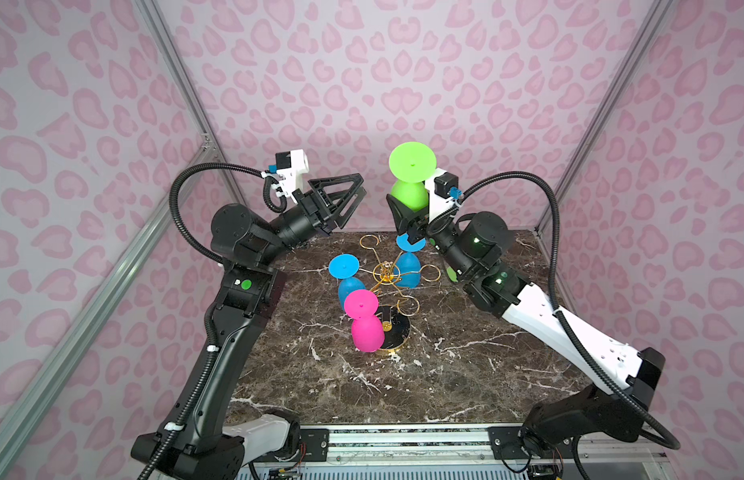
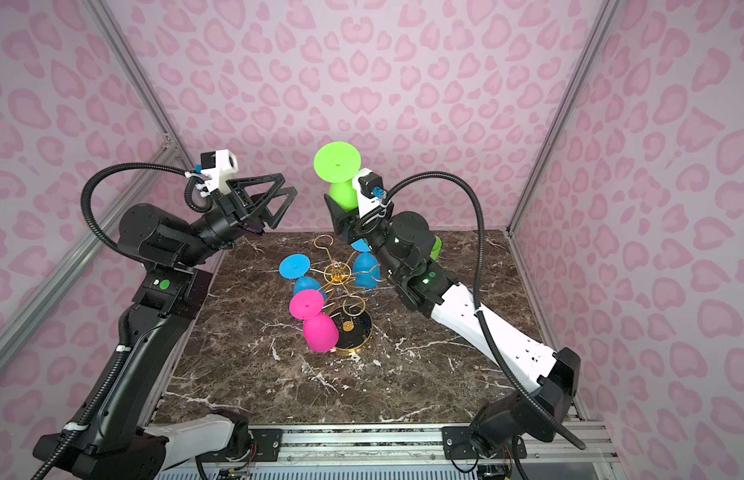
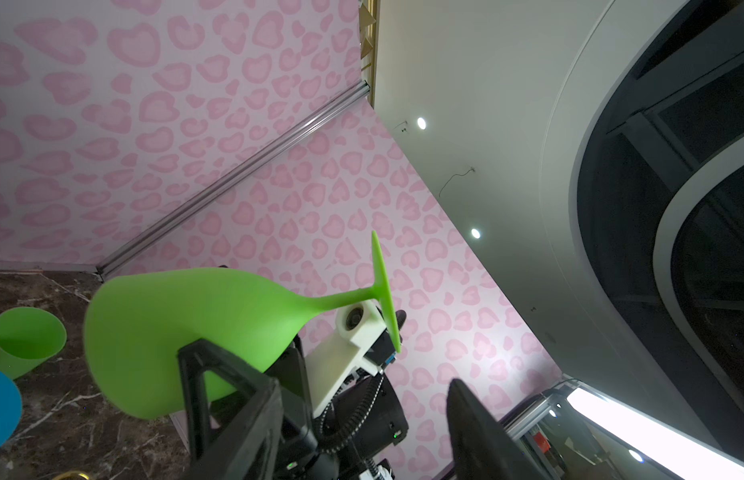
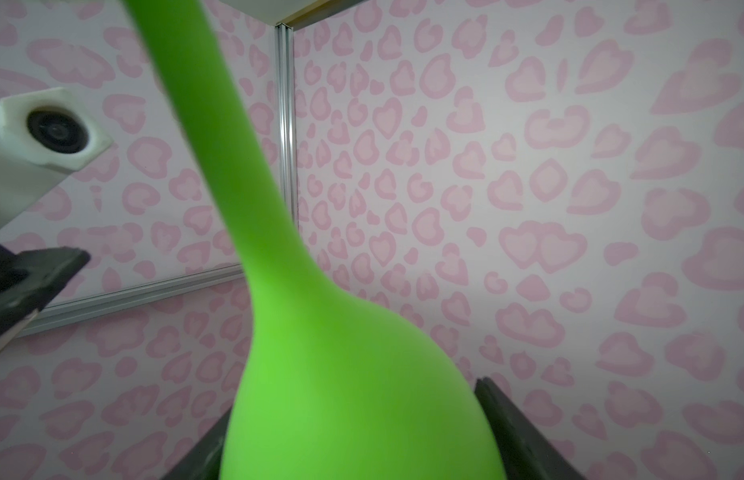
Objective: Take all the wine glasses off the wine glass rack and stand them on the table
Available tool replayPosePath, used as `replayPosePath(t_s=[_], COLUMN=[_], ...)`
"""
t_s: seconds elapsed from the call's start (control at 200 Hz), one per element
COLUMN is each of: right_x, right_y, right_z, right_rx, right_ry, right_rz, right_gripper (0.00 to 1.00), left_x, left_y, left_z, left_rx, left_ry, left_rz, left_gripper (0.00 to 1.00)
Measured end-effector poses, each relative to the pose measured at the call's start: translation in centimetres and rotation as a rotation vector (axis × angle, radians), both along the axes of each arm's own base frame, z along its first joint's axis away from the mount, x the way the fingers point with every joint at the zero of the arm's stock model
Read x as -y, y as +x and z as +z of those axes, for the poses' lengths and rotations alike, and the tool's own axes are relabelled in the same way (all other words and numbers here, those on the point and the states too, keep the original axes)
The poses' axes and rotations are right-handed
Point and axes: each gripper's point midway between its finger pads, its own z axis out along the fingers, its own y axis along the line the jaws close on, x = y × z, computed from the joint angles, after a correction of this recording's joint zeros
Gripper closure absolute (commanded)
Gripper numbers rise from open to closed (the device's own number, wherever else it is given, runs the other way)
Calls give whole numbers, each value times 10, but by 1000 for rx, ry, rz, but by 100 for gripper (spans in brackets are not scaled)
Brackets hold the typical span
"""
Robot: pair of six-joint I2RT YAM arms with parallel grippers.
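The green wine glass (image 1: pixel 408 193) hangs upside down, foot uppermost, high over the back of the table and clear of the wine glass rack (image 1: pixel 386 272). My right gripper (image 1: pixel 410 205) is shut on its bowl; in the right wrist view the bowl (image 4: pixel 345 374) fills the gap between both black fingers. My left gripper (image 1: pixel 360 185) stands open and empty a little to the left of the glass, not touching it. In the left wrist view the glass (image 3: pixel 187 316) lies beyond the spread fingers of my left gripper (image 3: pixel 324 365). The gold wire rack has a round black base (image 1: pixel 397 338).
Two blue glasses (image 1: pixel 344 266) (image 1: pixel 408 270) and a pink glass (image 1: pixel 364 324) hang upside down from the rack's arms. A green cup-shaped thing (image 2: pixel 434 247) sits on the marble table (image 1: pixel 466 374) behind the right arm. Pink patterned walls close in the back and sides.
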Motion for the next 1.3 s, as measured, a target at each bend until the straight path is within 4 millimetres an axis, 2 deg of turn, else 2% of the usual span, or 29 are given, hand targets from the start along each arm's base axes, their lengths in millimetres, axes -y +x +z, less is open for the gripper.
replayPosePath(t_s=[0.135, 0.27, 0.365, 0.465, 0.7, 0.815, 1.035, 1.3], right_x=[31, 53, 65, 72, 66, 58, 36, 17], right_y=[-12, -31, -42, -52, -61, -62, -67, -69], right_z=[3, 4, 8, 0, -46, -64, -77, -89], right_rx=[-81, -166, -208, -270, -431, -490, -554, -602], right_ry=[-41, -103, -143, -195, -312, -329, -319, -318], right_rz=[-30, -35, -37, -26, 33, 70, 159, 228], right_gripper=[33, 34, 35, 36, 37, 39, 41, 43], left_x=[-9, -21, -31, -34, -24, -14, 5, 16], left_y=[-1, 4, 10, 16, 11, 15, 16, 12], left_z=[-11, -25, -34, -38, -34, -41, -58, -66], left_rx=[96, 229, 333, 468, 907, 1064, 1285, 1423], left_ry=[62, 180, 273, 383, 636, 732, 825, 853], left_rz=[112, 277, 401, 493, 613, 614, 548, 507], left_gripper=[33, 34, 34, 34, 36, 38, 41, 44])
